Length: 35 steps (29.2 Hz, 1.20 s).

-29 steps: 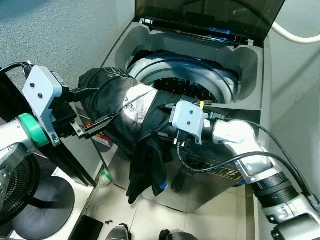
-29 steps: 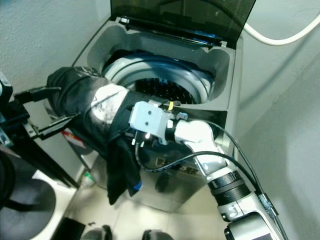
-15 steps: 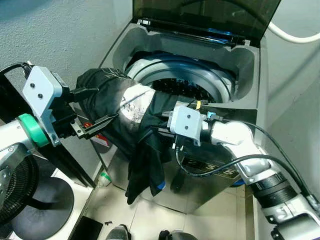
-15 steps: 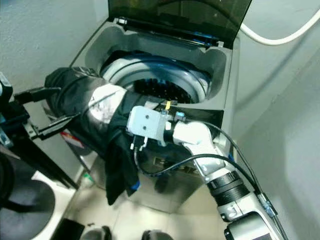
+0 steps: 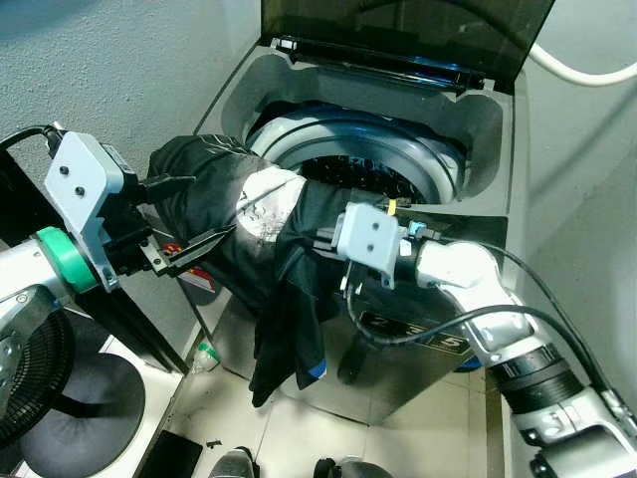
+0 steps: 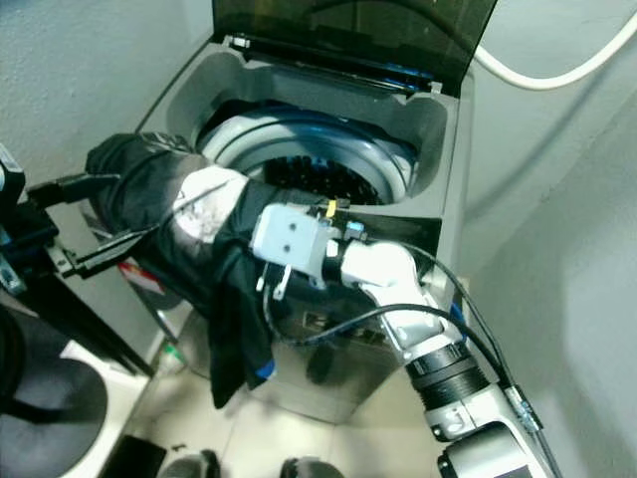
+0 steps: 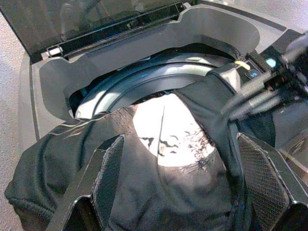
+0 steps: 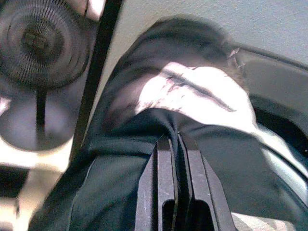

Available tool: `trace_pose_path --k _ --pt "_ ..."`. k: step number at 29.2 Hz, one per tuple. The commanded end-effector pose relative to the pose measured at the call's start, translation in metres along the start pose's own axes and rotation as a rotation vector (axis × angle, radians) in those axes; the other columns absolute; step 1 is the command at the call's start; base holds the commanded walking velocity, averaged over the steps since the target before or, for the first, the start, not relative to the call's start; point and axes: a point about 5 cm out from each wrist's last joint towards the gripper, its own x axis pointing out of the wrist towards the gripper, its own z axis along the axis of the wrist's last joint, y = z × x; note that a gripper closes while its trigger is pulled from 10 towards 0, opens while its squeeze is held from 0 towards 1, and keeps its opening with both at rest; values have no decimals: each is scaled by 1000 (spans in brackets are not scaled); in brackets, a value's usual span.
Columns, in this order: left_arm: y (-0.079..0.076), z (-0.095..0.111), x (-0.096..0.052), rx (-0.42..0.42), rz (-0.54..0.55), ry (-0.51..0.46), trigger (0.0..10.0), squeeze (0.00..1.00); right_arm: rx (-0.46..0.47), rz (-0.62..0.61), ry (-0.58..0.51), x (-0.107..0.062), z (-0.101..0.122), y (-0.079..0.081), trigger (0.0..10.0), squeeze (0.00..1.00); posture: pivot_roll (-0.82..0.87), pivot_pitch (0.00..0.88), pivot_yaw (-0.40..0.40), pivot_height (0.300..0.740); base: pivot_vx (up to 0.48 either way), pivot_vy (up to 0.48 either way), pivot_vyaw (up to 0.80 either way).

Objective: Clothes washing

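A black garment with a pale print is draped over the front rim of the open washing machine, one end hanging toward the floor. The right claw is clenched on a fold of it; the left claw is spread wide just beside the bundle. The cloth looks soft, light and limp — best gathered at its bunched middle.

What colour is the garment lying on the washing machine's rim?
Black garment with a white printed patch; the left wrist view shows it best.
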Motion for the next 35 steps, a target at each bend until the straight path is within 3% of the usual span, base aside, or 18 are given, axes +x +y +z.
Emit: trace_pose_path --k 1,6,8,9,10,13,16,17,19,20,21,23,24,26,31,32,34,35 --pt "0 -2 -1 -4 5 7 10000 0 14 -30 -55 -1 11 -7 0 0 155 87 19 740 0 0 0" --pt "0 -2 -1 -2 6 4 10000 0 72 -146 -188 1 30 -23 0 0 155 87 19 740 0 0 0" --pt "1 -2 0 -1 9 2 10000 0 98 -319 -244 3 38 -45 0 0 154 85 17 740 0 0 0" --pt "1 -2 0 -1 9 2 10000 0 98 -319 -244 3 38 -45 0 0 154 85 17 740 0 0 0" --pt "1 -2 1 0 10 0 10000 0 108 -432 -262 3 42 -59 10000 0 153 84 16 740 0 0 0" --pt "1 -2 1 1 11 -1 10000 0 135 -610 -277 2 47 -82 10000 0 153 83 17 740 0 0 0" --pt "1 -2 2 1 10 -4 10000 0 152 -693 -272 2 49 -94 10000 0 152 81 17 740 0 0 0" --pt "1 -1 3 2 11 -7 10000 0 152 -790 -265 1 53 -110 10000 0 151 78 16 740 0 0 0" --pt "1 -1 3 2 11 -7 10000 0 152 -790 -265 1 53 -110 10000 0 151 78 16 740 0 0 0" --pt "2 -1 4 3 11 -11 10000 0 149 -887 -248 -1 57 -125 10000 0 148 76 16 740 0 0 0" --pt "2 -1 4 3 11 -11 10000 0 149 -887 -248 -1 57 -125 10000 0 148 76 16 740 0 0 0" --pt "0 -1 6 3 7 -19 10000 0 169 -1149 -248 -17 72 -160 10000 0 143 74 13 740 0 0 0" --pt "0 -1 6 3 7 -19 10000 0 169 -1149 -248 -17 72 -160 10000 0 143 74 13 740 0 0 0" --pt "-2 0 8 2 5 -24 10000 0 157 -1376 -258 -30 88 -181 10000 0 149 69 10 740 0 0 0" --pt "-2 0 8 3 5 -27 10000 0 134 -1453 -239 -31 93 -186 10000 0 156 65 6 740 0 0 0" --pt "-2 1 8 4 6 -28 10000 0 95 -1445 -191 -27 89 -185 10000 0 163 65 2 740 0 0 0" --pt "-4 2 7 6 10 -30 10000 0 -107 -1364 -47 -14 81 -178 10000 0 169 64 -2 740 0 0 0" --pt "-4 2 7 6 10 -30 10000 0 -107 -1364 -47 -14 81 -178 10000 0 169 64 -2 740 0 0 0"
